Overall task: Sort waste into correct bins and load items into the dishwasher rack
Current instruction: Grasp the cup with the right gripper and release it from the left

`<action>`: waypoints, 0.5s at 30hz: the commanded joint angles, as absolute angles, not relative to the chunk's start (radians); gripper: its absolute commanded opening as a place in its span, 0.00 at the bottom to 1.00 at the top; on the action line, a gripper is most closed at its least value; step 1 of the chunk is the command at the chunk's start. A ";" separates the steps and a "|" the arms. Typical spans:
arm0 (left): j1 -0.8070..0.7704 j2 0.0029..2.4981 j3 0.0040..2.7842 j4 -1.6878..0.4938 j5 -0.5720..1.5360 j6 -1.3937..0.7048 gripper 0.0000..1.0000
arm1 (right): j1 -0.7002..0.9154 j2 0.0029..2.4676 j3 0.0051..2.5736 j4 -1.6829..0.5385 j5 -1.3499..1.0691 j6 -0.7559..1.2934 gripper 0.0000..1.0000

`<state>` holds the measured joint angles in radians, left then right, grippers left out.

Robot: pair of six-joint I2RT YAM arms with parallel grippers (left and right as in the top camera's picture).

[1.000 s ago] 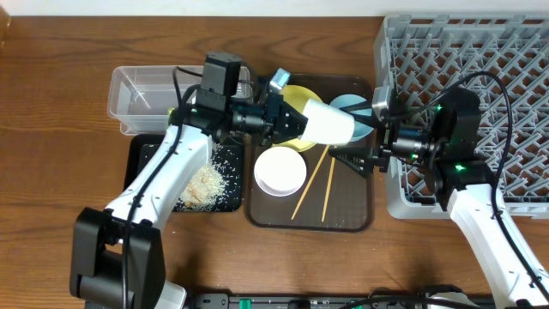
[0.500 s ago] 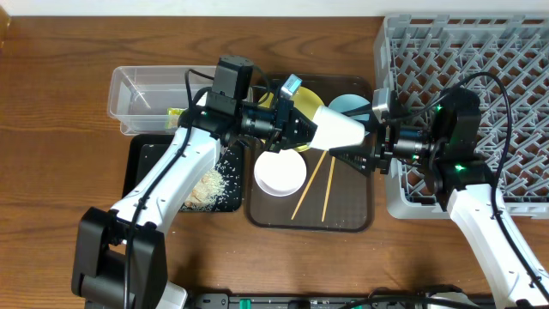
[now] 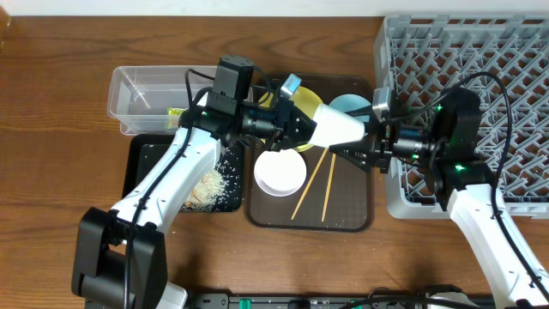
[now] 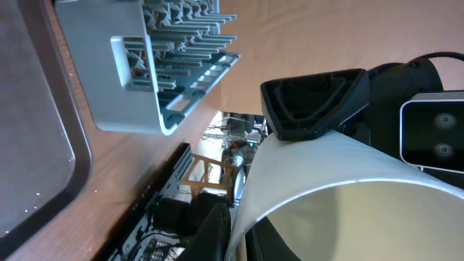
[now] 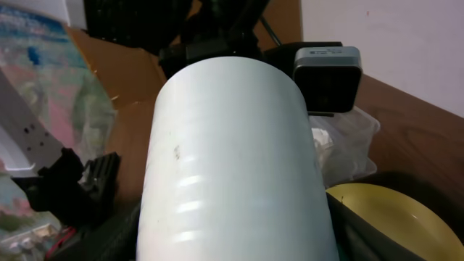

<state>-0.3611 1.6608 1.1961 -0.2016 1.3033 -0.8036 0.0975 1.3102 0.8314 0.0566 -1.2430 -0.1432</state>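
Note:
The small white cup lies sideways in the air over the brown tray. My left gripper is shut on its rim, one finger inside and one outside in the left wrist view. My right gripper is shut on the cup's narrow end, with a finger on each side. The cup fills the right wrist view. The yellow plate and light blue bowl sit at the tray's back. The white bowl and two chopsticks lie in front. The grey dishwasher rack stands at the right.
The clear tub at the back left holds paper scraps, with a green-yellow wrapper at its near right corner. The black tray in front of it holds rice scraps. The brown serving tray sits between the arms.
My left arm carried the cup to the right towards my right gripper. My right gripper closed on the cup, so its fingers now flank the cup's base.

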 commanded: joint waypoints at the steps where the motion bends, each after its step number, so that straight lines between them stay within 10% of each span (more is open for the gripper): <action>1: -0.360 1.665 1.202 -0.199 1.285 -0.751 0.15 | 0.099 1.309 0.846 0.056 -1.221 -0.154 0.55; 15: -0.327 1.596 1.202 -0.583 0.409 -0.441 0.35 | 0.042 1.283 0.878 -0.314 -0.679 -0.135 0.44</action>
<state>-0.3519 1.6558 1.1973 -0.5476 0.6712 -0.5327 0.0807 1.3087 0.8368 -0.2615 -0.8562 -0.1394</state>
